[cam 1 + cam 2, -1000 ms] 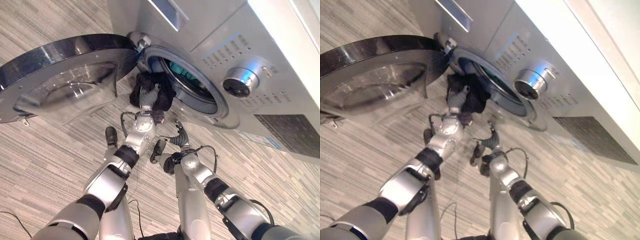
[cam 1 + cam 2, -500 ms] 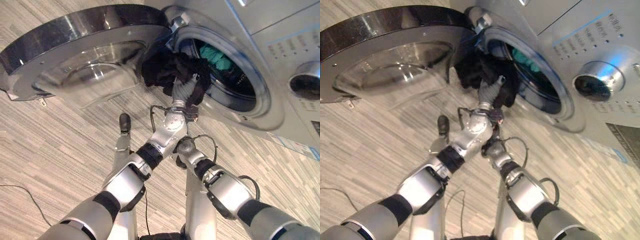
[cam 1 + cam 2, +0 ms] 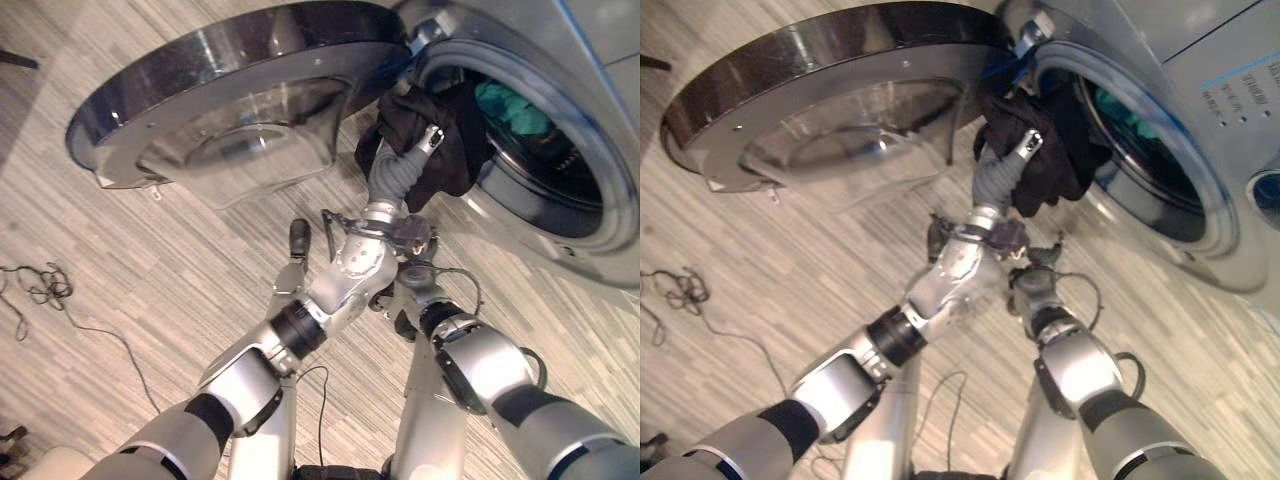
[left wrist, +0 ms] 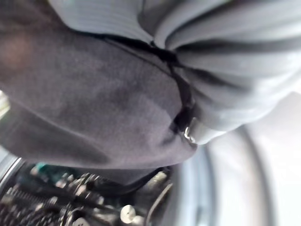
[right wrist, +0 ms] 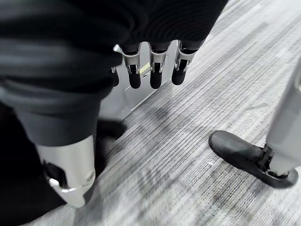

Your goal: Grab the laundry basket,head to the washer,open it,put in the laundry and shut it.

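Up at the washer, the left hand has its fingers wrapped in a black garment, holding it at the rim of the drum opening, where a teal garment already lies inside. Beside it the round glass door hangs wide open over the striped carpet. Lower down, the right hand hangs idle behind the left forearm, fingers straight and holding nothing.

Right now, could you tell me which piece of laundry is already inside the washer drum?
The teal garment, deep in the drum; the black garment hangs at the door opening, on the left robot hand.
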